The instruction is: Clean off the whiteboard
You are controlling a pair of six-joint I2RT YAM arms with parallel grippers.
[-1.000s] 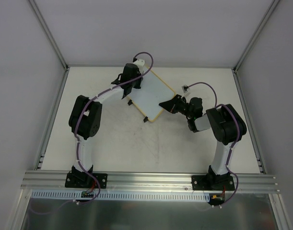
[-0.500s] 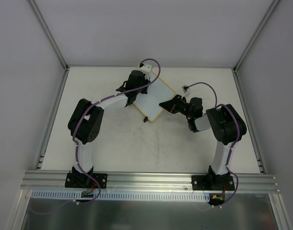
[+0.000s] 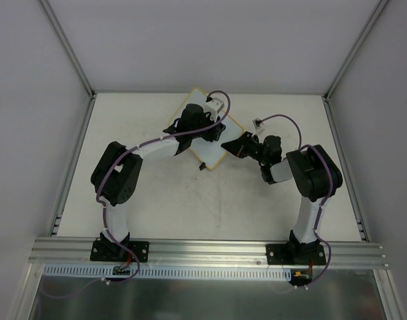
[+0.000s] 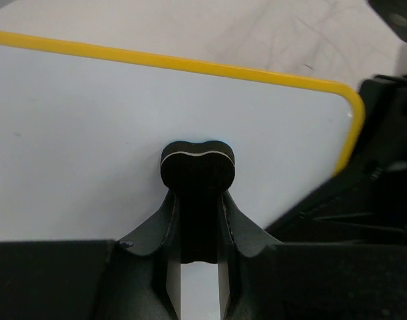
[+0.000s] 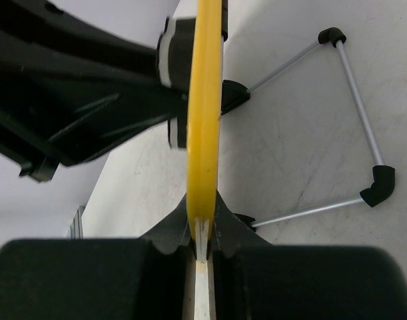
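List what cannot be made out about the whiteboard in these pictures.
Top view: the left gripper and its arm cover the middle of the whiteboard; marks there are hidden.
Left wrist view: the black block hides the patch under it; the board's left side is cut off.
Right wrist view: the board shows edge-on in the right gripper; its face is unseen.

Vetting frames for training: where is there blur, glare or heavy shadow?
Top external: even light, sharp, faint shadows. Left wrist: whiteboard evenly lit, no glare; left pincer and its black block dark, little detail. Right wrist: whiteboard's near edge soft, table behind sharper.
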